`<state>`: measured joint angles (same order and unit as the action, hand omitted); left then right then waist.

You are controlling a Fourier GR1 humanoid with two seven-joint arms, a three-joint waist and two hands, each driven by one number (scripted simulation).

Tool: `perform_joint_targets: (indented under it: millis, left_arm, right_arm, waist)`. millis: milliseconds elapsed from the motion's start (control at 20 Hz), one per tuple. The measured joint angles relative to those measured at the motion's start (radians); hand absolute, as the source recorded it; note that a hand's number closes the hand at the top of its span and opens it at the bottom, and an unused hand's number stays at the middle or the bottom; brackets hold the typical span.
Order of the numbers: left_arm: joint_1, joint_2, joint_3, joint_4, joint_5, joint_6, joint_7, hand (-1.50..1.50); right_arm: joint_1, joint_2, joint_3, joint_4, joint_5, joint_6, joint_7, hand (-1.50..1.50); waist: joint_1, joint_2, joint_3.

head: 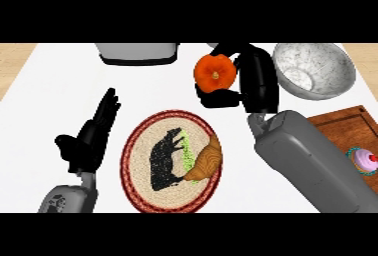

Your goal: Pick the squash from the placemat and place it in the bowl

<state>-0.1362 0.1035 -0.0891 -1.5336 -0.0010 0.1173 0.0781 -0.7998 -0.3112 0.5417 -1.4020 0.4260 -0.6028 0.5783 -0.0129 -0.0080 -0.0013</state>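
An orange squash [215,73] is held above the white counter, left of the marbled grey bowl [315,70]. My right hand [251,80] is shut on it, fingers and thumb curled round its sides. The round woven placemat [140,150] with a red rim lies below at centre, bearing a black animal design and a croissant [206,161] on its right edge. My left hand [92,135] rests open to the left of the placemat, fingers pointing up.
A grey and white appliance [139,52] stands at the back, left of the squash. A wooden board [347,127] at the right edge carries a pink cupcake [365,160]. Wooden floor shows beyond the counter's left and right ends.
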Motion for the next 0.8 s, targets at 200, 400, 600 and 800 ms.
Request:
perform_joint_targets:
  millis: [200,400,600,800]
  left_arm:
    - [-0.001,0.008,0.010,-0.008,0.008,-0.015,0.003,0.00]
    - [-0.005,0.006,0.013,0.001,0.003,-0.021,-0.004,0.00]
    - [-0.006,0.005,0.014,-0.004,0.005,-0.030,0.001,0.00]
    - [-0.004,-0.005,0.004,-0.014,-0.011,-0.025,0.004,0.00]
  right_arm:
    - [-0.094,-0.025,-0.050,-0.041,0.069,0.107,0.173,1.50]
    - [-0.165,-0.045,-0.135,-0.025,0.098,0.177,0.228,1.50]
    - [-0.238,-0.067,-0.224,0.059,0.102,0.234,0.222,1.50]
    - [-0.275,-0.067,-0.294,0.163,0.107,0.258,0.183,1.50]
  waist:
    - [0.006,0.001,0.000]
    - [0.011,0.004,0.000]
    - [0.018,0.007,0.001]
    - [0.022,0.009,0.001]
